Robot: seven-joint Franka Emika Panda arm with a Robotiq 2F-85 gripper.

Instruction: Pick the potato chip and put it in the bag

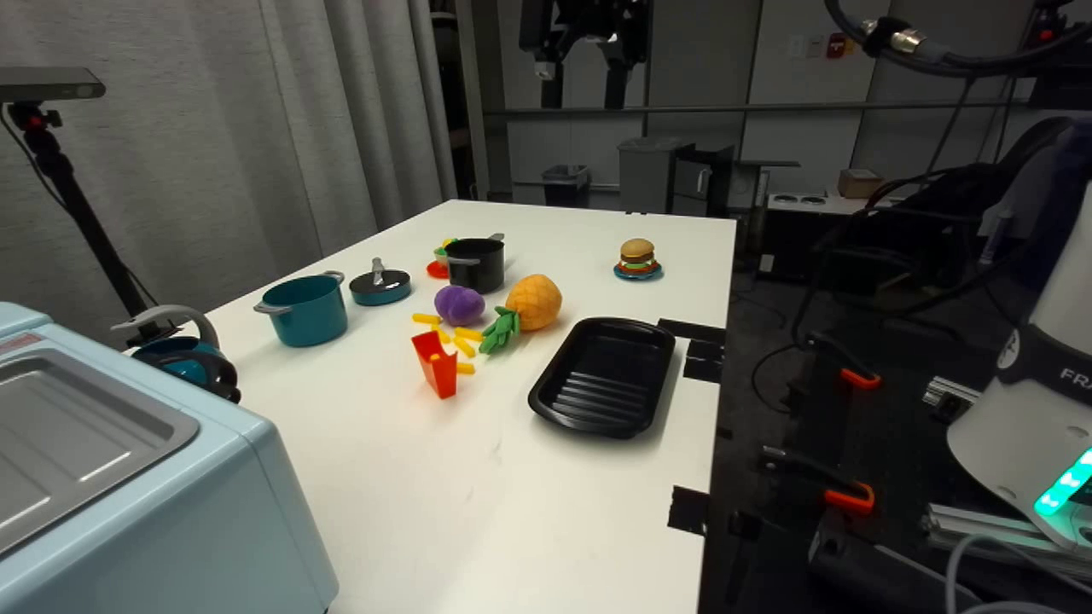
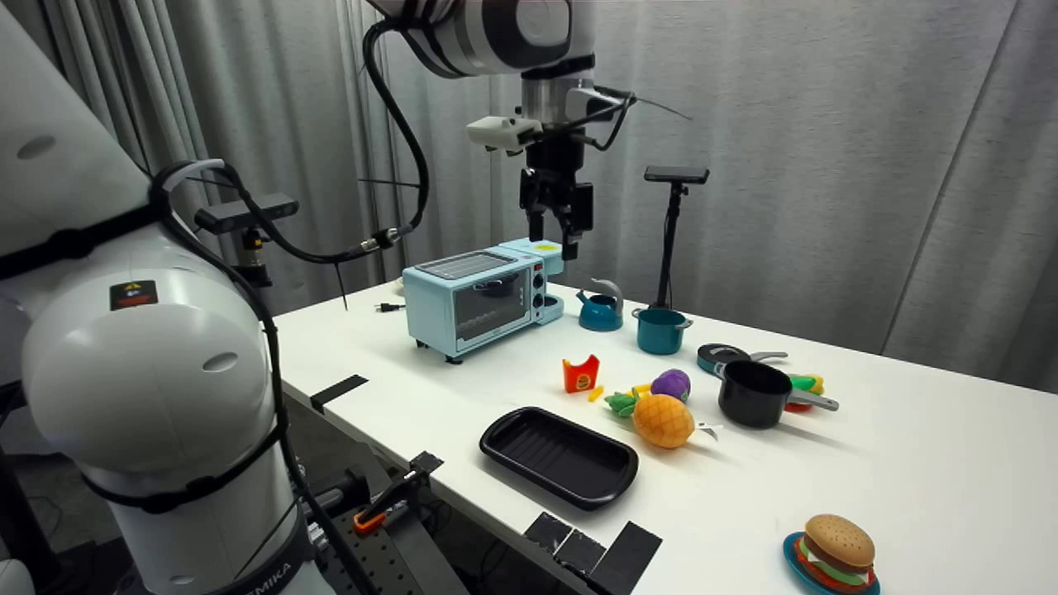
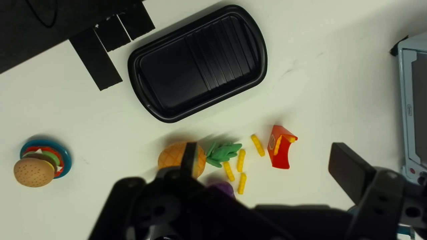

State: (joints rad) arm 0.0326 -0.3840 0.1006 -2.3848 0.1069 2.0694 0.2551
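My gripper (image 3: 268, 163) hangs high, its blunt, dark fingers (image 3: 349, 173) spread wide. Below, crinkled yellow potato chips (image 3: 258, 145) lie loose beside the scoop-rimmed red carton (image 3: 283, 151), which holds more, and near the cross-hatched orange pineapple (image 3: 172, 156); farther off sit a glossy black tray (image 3: 173, 78), half of it ribbed, and a speckled-bun burger (image 3: 34, 172).

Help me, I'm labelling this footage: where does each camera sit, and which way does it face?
In an exterior view: from beside the oven, along the table toward the burger; the pincer and robot's base show.
In an exterior view: from beside the arm, across the table toward the curtain; arm and pincer show.
In the wrist view: from above the table, down at fries, carton and tray; the pincer's fingers show.
Both exterior views share the black pot; all three show the tray.
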